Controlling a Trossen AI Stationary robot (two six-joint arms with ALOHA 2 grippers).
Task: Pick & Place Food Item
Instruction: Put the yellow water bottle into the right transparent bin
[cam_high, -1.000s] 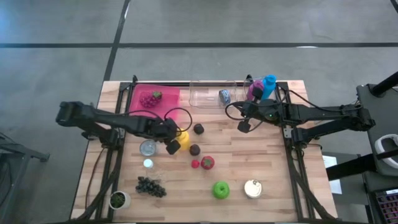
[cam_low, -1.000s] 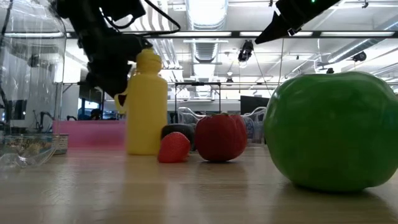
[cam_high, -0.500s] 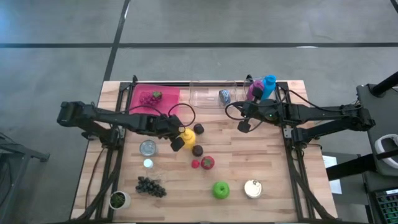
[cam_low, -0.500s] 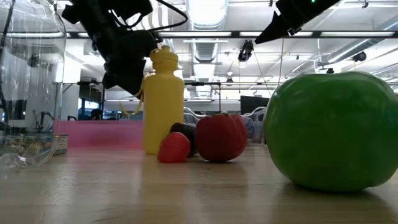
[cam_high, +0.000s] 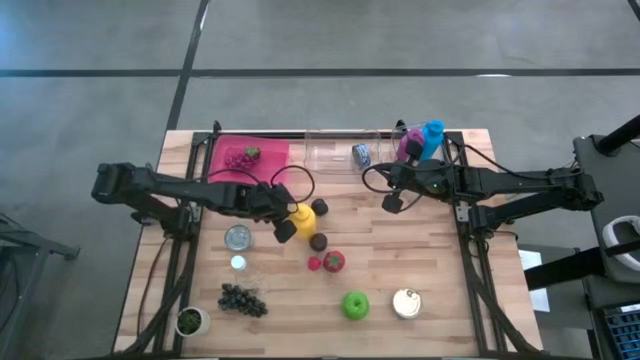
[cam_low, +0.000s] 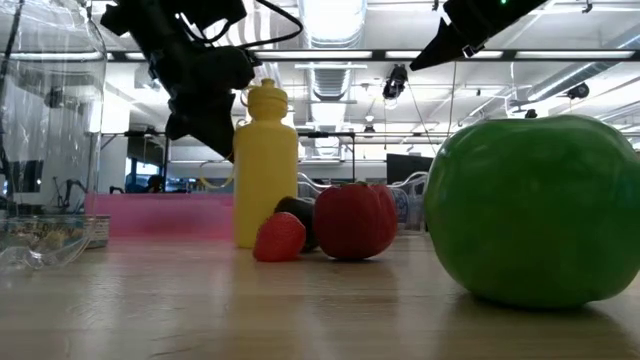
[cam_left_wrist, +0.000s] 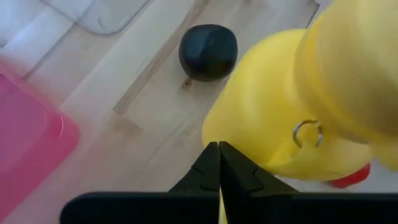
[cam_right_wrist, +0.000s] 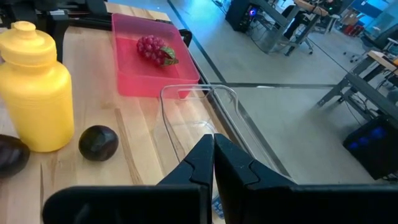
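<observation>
Spanning the scene, wooden table (cam_high: 440, 270) over grey concrete floor (cam_high: 300, 40).

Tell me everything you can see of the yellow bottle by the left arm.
The yellow bottle looks like matte plastic, with a rounded body, narrower neck and domed cap; the left wrist view shows a small metal ring on its side. It stands upright on the wooden table, left of centre, near the pink tray. The left tool, shut, sits right beside it; contact cannot be confirmed. A dark round fruit lies just behind it, apart, and a strawberry and red fruit lie nearer the table's front.
</observation>
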